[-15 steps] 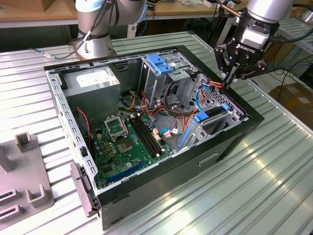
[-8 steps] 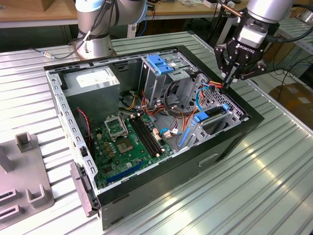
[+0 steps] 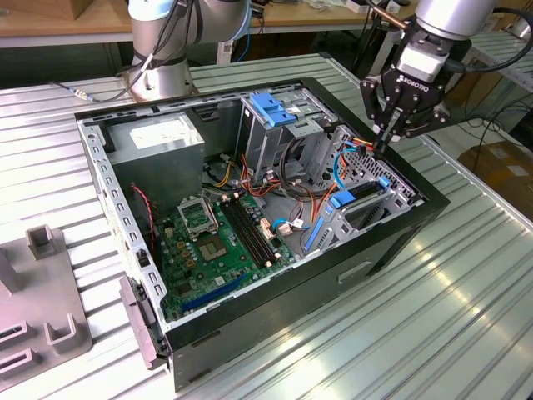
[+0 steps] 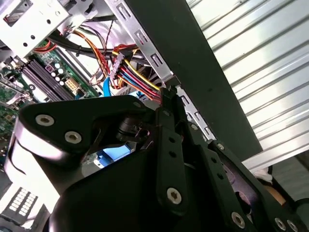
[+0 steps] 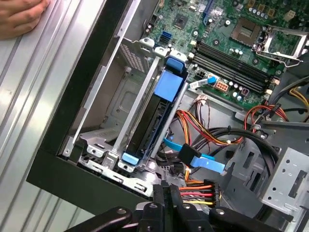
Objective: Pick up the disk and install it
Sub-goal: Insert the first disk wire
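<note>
The black gripper hangs over the open black computer case, fingers nearly shut with cables between them. The grey disk in its blue plastic carrier frame stands on edge, seated in the case's metal drive bay, just below the fingertips.

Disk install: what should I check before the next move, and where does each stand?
1. Disk standing inside the case: ok.
2. Disk fully seated: cannot tell.
3. Gripper free of the disk: ok, shut, above the case.
4. Cables clear of the gripper: not ok, they lie between its tips.
5. Hand away from the case: not ok, it rests on the table beside it.
</note>
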Available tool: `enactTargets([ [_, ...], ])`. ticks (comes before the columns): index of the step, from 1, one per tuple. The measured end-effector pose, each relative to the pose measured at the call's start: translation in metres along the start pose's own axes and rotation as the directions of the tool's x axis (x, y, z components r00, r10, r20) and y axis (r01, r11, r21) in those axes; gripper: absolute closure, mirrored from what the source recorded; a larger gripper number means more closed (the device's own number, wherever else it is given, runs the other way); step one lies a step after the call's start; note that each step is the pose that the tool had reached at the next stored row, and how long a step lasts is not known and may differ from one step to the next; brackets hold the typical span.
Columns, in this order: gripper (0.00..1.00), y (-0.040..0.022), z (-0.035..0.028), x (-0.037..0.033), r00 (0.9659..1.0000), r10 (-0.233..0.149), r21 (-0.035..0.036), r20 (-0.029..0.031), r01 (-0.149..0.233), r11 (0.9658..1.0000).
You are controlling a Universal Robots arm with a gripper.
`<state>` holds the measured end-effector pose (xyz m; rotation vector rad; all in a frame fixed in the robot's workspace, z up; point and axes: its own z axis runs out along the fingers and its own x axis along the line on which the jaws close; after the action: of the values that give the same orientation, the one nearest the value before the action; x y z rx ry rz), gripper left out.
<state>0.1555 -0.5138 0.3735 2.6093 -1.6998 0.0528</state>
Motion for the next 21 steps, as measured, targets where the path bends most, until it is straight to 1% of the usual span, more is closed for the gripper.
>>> enactTargets([
  [2, 0.84, 0.0, 0.0002, -0.0001, 0.9994, 0.036, -0.0016, 0.0001, -0.036, 0.9994],
  [3, 0.84, 0.0, 0.0002, -0.0001, 0.9982, 0.059, -0.0026, 0.0, -0.059, 0.9982],
  [5, 0.84, 0.0, 0.0006, -0.0001, 0.9936, 0.113, -0.0049, 0.0002, -0.113, 0.9935],
  [6, 0.84, 0.0, 0.0007, -0.0001, 0.9914, 0.131, -0.0056, 0.0002, -0.131, 0.9914],
  [15, 0.84, 0.0001, 0.0009, 0.0002, 0.9912, 0.132, -0.0057, 0.0005, -0.132, 0.9912],
  [18, 0.84, 0.0011, 0.0008, 0.0025, 0.9912, 0.132, -0.0058, 0.0002, -0.132, 0.9912],
  [21, 0.84, 0.0014, 0.0011, 0.0027, 0.985, 0.173, -0.0075, 0.0001, -0.173, 0.985],
])
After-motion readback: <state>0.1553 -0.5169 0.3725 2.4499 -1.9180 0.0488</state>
